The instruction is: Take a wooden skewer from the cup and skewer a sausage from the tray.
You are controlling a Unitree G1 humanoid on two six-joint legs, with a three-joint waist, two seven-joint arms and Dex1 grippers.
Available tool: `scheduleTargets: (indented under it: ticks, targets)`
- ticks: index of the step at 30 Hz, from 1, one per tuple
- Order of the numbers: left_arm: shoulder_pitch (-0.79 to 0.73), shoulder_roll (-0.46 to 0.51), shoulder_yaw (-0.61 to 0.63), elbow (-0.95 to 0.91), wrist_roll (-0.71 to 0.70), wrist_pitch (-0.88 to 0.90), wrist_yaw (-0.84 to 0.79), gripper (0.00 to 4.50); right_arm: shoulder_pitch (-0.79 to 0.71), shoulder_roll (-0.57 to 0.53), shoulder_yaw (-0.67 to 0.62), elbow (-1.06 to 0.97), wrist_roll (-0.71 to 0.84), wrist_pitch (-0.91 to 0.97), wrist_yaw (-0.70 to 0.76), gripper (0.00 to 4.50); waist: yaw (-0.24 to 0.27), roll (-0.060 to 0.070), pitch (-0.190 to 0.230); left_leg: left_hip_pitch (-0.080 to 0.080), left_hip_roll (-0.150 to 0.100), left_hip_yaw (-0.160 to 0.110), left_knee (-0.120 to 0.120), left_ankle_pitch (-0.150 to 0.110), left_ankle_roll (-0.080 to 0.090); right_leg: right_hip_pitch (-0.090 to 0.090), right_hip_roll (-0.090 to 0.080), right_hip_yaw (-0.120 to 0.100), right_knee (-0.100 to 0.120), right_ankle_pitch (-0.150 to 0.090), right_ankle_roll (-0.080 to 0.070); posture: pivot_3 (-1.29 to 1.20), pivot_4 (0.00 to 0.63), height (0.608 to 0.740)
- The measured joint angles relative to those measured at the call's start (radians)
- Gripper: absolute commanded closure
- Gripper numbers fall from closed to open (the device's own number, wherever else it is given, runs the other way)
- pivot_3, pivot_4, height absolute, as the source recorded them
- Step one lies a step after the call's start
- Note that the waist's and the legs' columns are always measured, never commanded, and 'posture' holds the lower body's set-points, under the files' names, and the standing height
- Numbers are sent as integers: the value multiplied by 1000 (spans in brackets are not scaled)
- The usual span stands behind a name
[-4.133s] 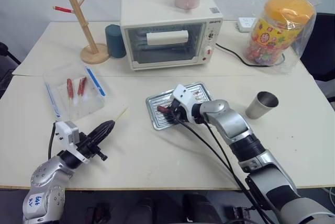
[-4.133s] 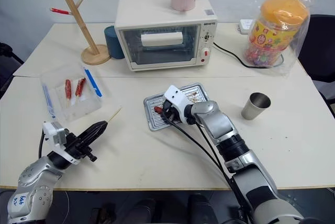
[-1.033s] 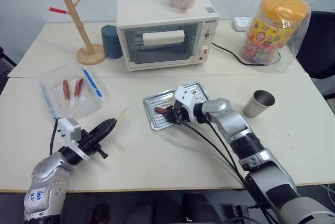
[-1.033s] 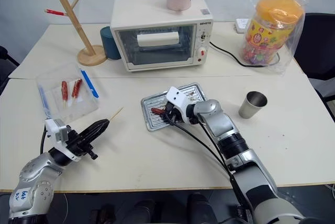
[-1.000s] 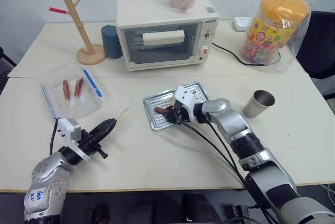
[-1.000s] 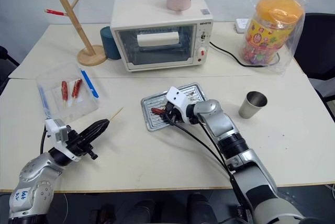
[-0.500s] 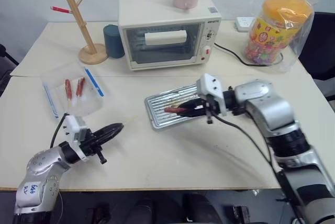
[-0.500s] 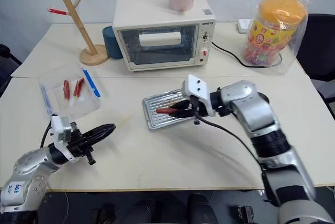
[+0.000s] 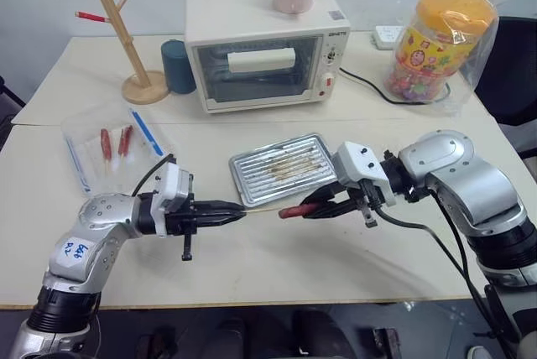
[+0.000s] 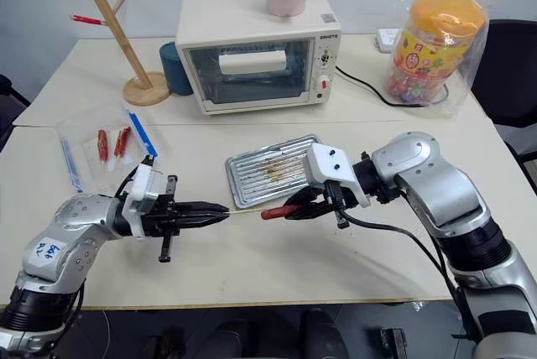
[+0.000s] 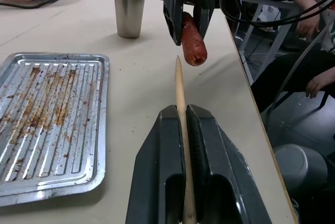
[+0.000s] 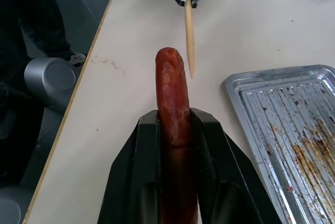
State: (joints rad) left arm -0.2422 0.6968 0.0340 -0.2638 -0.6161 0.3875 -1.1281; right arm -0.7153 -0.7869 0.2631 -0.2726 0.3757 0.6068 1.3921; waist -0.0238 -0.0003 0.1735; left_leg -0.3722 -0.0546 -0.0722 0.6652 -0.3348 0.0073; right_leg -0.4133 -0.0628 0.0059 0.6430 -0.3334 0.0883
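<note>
Now both arms are raised over the near half of the pale tabletop point(image 9: 277, 267), each carrying its half of the job. The left gripper point(image 9: 225, 211) has its two black fingers pressed fully together on the thin, straight, pale wooden skewer point(image 11: 180, 90), whose pointed tip juts out past the fingertips toward three o'clock in the head view. The right gripper point(image 9: 323, 206) is closed narrowly on the small, glossy reddish-brown sausage point(image 9: 292, 210), holding it by its rear half so that the rounded free end sticks out toward nine o'clock.

What matters for the coming push is the line between the two. Skewer and sausage lie nearly on one axis, tip facing rounded end, with a short gap between them. In the left wrist view the point sits just short of the sausage and a little off its centre; in the right wrist view the skewer tip point(image 12: 190, 69) lies slightly to one side of the sausage end point(image 12: 168, 59). So I judge a small sideways correction is needed before the two are driven together, or the point may glance off the slick skin.

Behind them the small rectangular silver baking tray point(image 9: 252, 187), ridged and grease-streaked, sits empty at about twelve o'clock from the gap. A small shiny steel tumbler point(image 11: 129, 11) stands on the table beyond the right gripper.
</note>
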Motion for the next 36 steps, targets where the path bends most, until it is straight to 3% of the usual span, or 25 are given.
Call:
scheduleTargets:
  ticks: [36]
  targets:
    - [33,-9,6,3,-1,3,8,4500,51,-30,-32,42,8,9,-45,3721,24,0,0,0,0,0,1,0,0,0,0,0,0,0,0,0,150,740]
